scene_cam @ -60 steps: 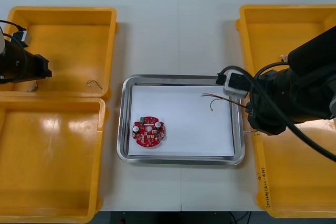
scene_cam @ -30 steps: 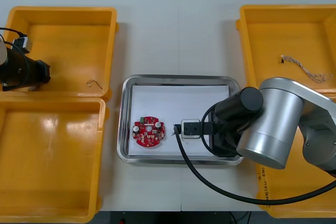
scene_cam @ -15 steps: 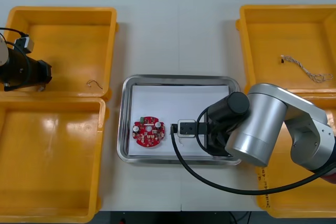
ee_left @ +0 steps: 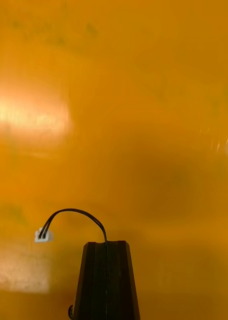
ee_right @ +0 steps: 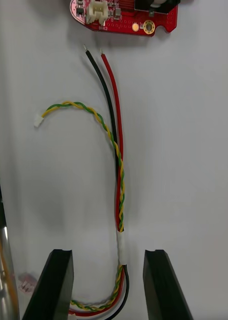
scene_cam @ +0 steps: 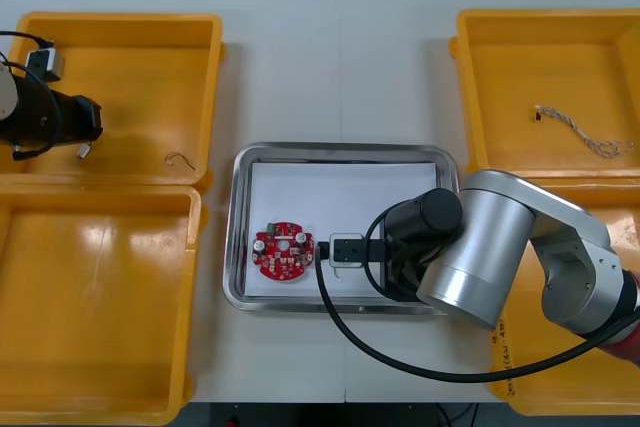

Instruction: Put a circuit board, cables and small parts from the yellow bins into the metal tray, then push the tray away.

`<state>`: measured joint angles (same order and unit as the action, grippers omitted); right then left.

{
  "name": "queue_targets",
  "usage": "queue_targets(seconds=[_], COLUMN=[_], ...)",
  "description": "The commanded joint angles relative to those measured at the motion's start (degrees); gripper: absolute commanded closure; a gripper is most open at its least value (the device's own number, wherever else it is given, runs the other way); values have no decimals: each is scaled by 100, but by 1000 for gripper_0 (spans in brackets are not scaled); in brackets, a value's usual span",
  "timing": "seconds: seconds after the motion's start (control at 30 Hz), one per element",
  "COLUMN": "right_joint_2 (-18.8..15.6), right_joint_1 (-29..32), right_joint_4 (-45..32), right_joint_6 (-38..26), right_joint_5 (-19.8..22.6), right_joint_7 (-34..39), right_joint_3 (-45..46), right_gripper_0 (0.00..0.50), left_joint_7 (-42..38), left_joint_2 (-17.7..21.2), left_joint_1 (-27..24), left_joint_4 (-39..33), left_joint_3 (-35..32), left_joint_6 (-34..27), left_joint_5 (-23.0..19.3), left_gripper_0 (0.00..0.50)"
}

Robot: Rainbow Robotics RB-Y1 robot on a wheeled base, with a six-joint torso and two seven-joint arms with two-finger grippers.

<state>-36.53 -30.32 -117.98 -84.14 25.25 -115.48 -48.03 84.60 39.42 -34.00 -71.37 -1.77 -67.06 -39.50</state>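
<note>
Two cables are in play at once. On the tabletop (scene_cam: 340, 67) the tray (scene_cam: 345, 148) sits at the centre, white inside, with the red board (scene_cam: 286, 252) lying toward its 8 o'clock corner.

Our right fingers (ee_right: 56, 285) stand wide apart, low over the white floor at 3 o'clock of the board. A bundle of wires (ee_right: 118, 165), red, black and a twisted yellow-and-green pair, runs between them without being pinched. Its bare ends stop just short of the board's edge. We judge this bundle to be set down. The clean move now is to rise straight up with the fingers wide, so that neither one catches the curl of wire near their roots and drags it out, or nudges the board.

Our left fingers (ee_left: 106, 280) are pressed together on a thin black cable (ee_left: 78, 212), which arcs out from their tips to a small white plug (ee_left: 42, 235). They hang inside the bin (scene_cam: 120, 22) at 10 o'clock of the tabletop. The hold looks slight, so we should lift gently, clear the bin wall with room to spare, and wait until the right arm is off the tray. Then we should aim for the bare white area at the tray's 12 o'clock, well apart from the board and the bundle.
</note>
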Motion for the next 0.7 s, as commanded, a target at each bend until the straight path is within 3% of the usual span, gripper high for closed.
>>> queue_targets(seconds=[0.03, 0.33, 0.5, 0.7], right_joint_2=[137, 137, 207, 313], right_joint_1=[61, 52, 8, -203], right_joint_4=[-58, -146, -357, -471], right_joint_6=[64, 3, -507, -1219], right_joint_5=[-108, -223, -196, 366], right_joint_7=[-168, -124, -45, 52], right_joint_3=[-66, 92, 505, 1190], right_gripper_0=[0, 0, 0, 0], left_joint_7=[601, 619, 636, 654], left_joint_2=[-31, -31, -31, -137], left_joint_1=[8, -45, -352, -537], left_joint_4=[-185, -158, 211, 598], left_joint_3=[186, 204, 327, 485], left_joint_6=[422, 747, 765, 1072], left_joint_5=[-67, -76, -84, -76], left_gripper_0=[500, 500, 500, 500])
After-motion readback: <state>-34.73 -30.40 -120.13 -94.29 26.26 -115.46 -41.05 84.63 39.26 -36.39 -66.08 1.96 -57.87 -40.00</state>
